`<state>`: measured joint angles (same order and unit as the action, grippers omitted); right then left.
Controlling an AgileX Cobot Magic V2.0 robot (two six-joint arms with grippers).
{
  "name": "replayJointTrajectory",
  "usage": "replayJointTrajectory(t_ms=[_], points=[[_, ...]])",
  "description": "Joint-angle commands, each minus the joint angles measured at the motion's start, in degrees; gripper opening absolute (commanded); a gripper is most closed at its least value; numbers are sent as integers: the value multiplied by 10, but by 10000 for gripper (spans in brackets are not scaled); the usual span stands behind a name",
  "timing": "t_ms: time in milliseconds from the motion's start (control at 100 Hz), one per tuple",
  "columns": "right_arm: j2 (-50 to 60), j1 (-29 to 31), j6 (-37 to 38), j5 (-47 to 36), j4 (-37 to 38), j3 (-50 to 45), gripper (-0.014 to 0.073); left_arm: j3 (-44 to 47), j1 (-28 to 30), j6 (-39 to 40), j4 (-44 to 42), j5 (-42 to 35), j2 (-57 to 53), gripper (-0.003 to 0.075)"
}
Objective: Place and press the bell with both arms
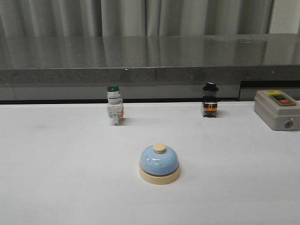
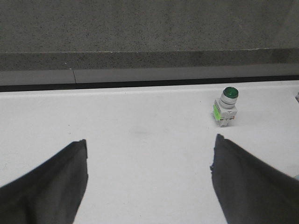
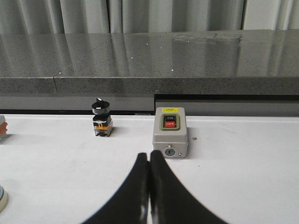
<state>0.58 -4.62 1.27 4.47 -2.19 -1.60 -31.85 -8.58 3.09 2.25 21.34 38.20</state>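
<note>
Left gripper (image 2: 148,161): two black fingers (image 2: 51,186) spread wide apart, nothing between them, only bare white table (image 2: 140,135) showing in the gap. Seen in the left wrist view alone; out of frame in the front view.

Right gripper (image 3: 149,161): black fingers (image 3: 133,196) pressed together tip to tip, nothing held. Seen in the right wrist view alone; out of frame in the front view.

Bell (image 1: 159,162): light-blue dome on cream round base, cream push button on top. Upright on the table, near the middle in the front view, well apart from every other item and closer to the camera than all of them. Untouched by either gripper. Small cream and blue edge at the border of the right wrist view, likely the same bell.

Green-capped white pushbutton switch (image 1: 114,104): upright near the far edge of the table, behind the bell and to its left. Also in the left wrist view, beyond the open fingers.

Black-knobbed switch (image 1: 209,100): upright near the far edge, behind the bell and to its right.

Grey switch box (image 1: 276,109): far right of the table, black and red buttons on its top face, keyhole on its near side. In the right wrist view, just beyond the closed fingertips, beside the black-knobbed switch.

Grey stone-like counter (image 1: 150,58): along the far edge of the table, pale curtains (image 1: 140,16) behind.
</note>
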Motion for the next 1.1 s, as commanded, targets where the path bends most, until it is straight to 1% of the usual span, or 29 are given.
replayJointTrajectory(t_ms=[0, 120, 240, 300, 900, 1090], points=[[9, 2, 0, -48, 4, 11, -64, 4, 2, 6, 6, -47, -34, 417], [9, 2, 0, -48, 4, 11, -64, 21, 2, 6, 6, -48, -68, 255], [9, 2, 0, -48, 4, 11, -64, 25, 2, 6, 5, -48, -81, 58], [9, 2, 0, -48, 4, 11, -64, 25, 2, 6, 3, -49, -81, -20], [9, 2, 0, -48, 4, 11, -64, 25, 2, 6, 3, -50, -81, -21], [9, 2, 0, -48, 4, 11, -64, 25, 2, 6, 2, -78, -81, -21]])
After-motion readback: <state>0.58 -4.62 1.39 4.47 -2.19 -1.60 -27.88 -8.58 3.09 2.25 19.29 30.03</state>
